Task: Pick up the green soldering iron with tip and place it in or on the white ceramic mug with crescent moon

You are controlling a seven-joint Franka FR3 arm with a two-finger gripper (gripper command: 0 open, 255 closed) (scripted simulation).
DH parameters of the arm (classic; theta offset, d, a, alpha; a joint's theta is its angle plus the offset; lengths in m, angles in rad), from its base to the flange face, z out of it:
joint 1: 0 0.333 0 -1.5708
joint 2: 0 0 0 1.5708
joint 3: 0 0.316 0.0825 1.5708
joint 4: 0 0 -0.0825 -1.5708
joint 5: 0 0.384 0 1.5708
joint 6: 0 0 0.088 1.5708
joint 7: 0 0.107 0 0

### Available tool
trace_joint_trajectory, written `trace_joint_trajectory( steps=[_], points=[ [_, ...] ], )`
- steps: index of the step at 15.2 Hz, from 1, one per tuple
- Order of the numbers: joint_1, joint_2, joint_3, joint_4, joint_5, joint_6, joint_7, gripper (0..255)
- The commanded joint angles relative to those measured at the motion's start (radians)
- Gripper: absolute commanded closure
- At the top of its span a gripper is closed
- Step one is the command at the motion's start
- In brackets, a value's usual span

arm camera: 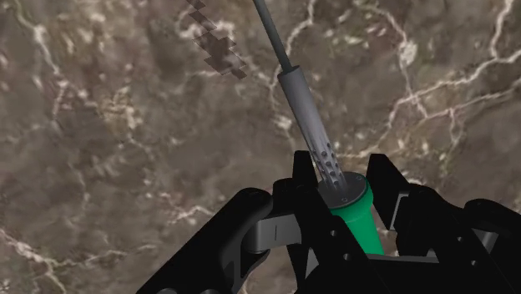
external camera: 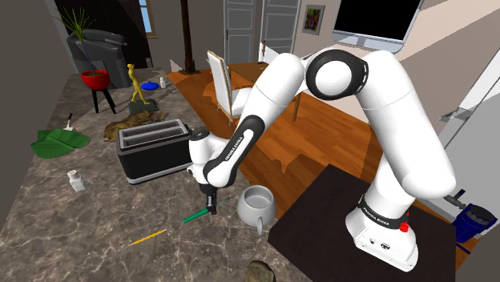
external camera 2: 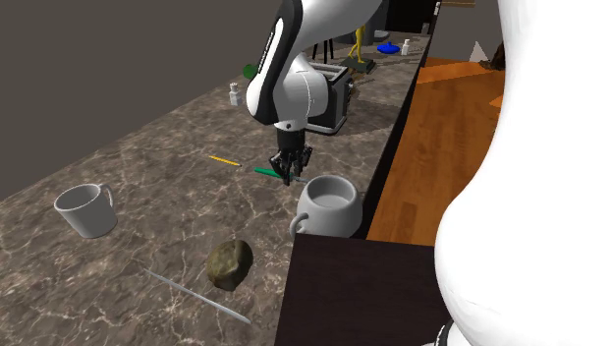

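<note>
I have the 2 black fingers (arm camera: 296,200) clenched on the soldering iron (arm camera: 361,219), which has a green handle and a grey perforated metal barrel ending in a thin tip. They grip the front end of the handle, so the barrel juts out past them over the brown marbled stone table (external camera: 48,232). In the shoulder view the iron hangs low and slanted, and I cannot tell if it touches the table. A pale grey-white mug with a handle (external camera: 258,206) stands upright just beside the fingers, near the table's edge. A second white mug (external camera 2: 86,209) stands well apart, and I cannot tell which of the 2 bears the moon. A yellow pencil (external camera: 148,237) lies near the iron. A black and silver toaster (external camera: 152,148) sits beyond the arm, and a brown rock (external camera 2: 230,263) lies apart from both mugs.
</note>
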Motion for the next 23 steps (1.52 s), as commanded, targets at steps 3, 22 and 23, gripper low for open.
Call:
trace_joint_trajectory(
  steps=[3, 22, 23],
  points=[
    [0.001, 0.002, 0.001, -0.001, 0.000, 0.001, 0.000, 255],
    [-0.025, -0.175, 0.033, -0.049, 0.033, -0.127, -0.013, 255],
    [-0.026, -0.186, 0.035, -0.051, 0.035, -0.137, -0.014, 255]
  ],
)
